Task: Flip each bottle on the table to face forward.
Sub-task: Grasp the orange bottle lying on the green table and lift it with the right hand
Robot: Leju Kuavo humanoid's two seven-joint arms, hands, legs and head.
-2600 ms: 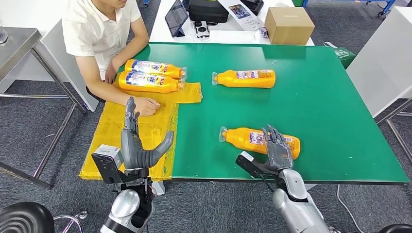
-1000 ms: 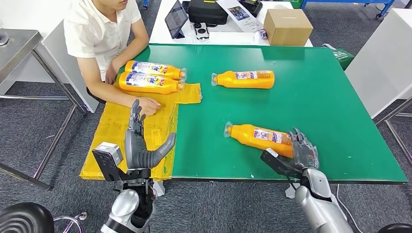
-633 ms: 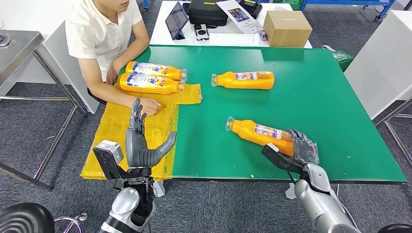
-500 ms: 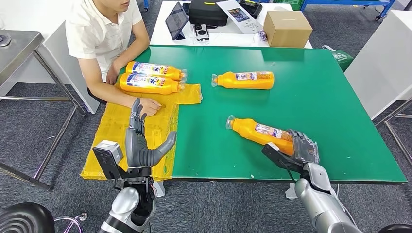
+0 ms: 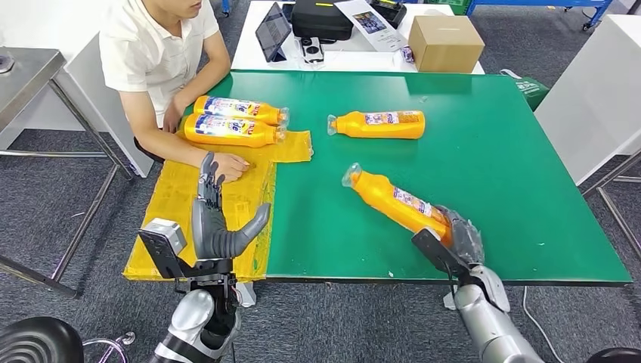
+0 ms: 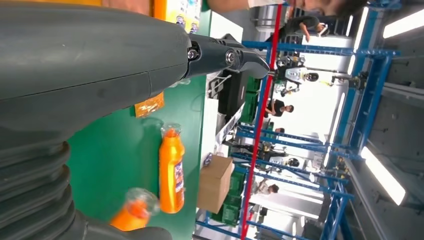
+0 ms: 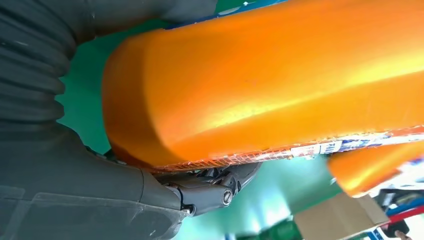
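My right hand (image 5: 459, 236) grips the base end of an orange bottle (image 5: 393, 200) near the table's front edge; the bottle is slanted across the table, its clear cap pointing forward and to the left. In the right wrist view the bottle (image 7: 280, 80) lies across my fingers (image 7: 210, 187). A second orange bottle (image 5: 380, 124) lies on its side at mid-table, also seen as the bottle (image 6: 171, 170) in the left wrist view. Two more bottles (image 5: 229, 119) lie side by side at the far left. My left hand (image 5: 214, 223) is held upright with fingers spread, empty, over the yellow bag (image 5: 181, 204).
A person sits at the table's left, one hand (image 5: 229, 165) resting on the yellow bag. The green table (image 5: 499, 159) is bare on its right half. Behind it a white table holds a cardboard box (image 5: 447, 38), a black bag and a tablet. A white cabinet stands right.
My right hand has closed on the near bottle's base end and turned it a little, so the bottle is more slanted across the table with its cap forward and left. The left hand has stayed put.
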